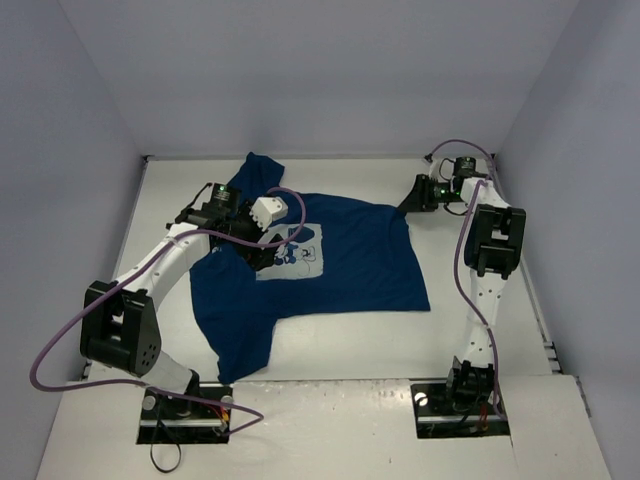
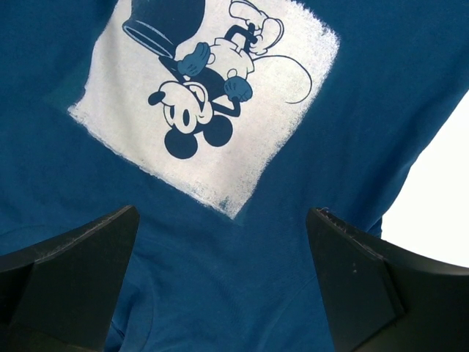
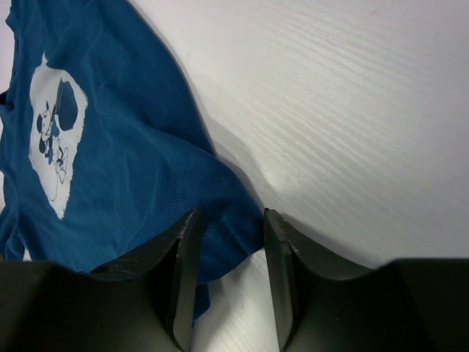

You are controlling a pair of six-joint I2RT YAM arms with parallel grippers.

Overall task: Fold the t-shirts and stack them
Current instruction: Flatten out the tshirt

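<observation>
A navy t-shirt (image 1: 350, 265) lies spread on the white table, its pale mouse print (image 1: 292, 250) facing up. One sleeve points to the far left and the other toward the near edge. My left gripper (image 1: 265, 252) hovers over the chest beside the print (image 2: 209, 110). Its jaws stand wide open (image 2: 223, 249) with only flat cloth (image 2: 220, 286) below them. My right gripper (image 1: 412, 200) is at the shirt's far right hem corner. In the right wrist view its jaws (image 3: 229, 220) stand apart, with that corner of cloth (image 3: 220, 235) lying loose between them, not pinched.
Bare white table (image 1: 350, 345) lies near and right of the shirt. Pale walls close in the back and both sides. Purple cables loop from each arm, and the arm bases (image 1: 185, 405) stand at the near edge.
</observation>
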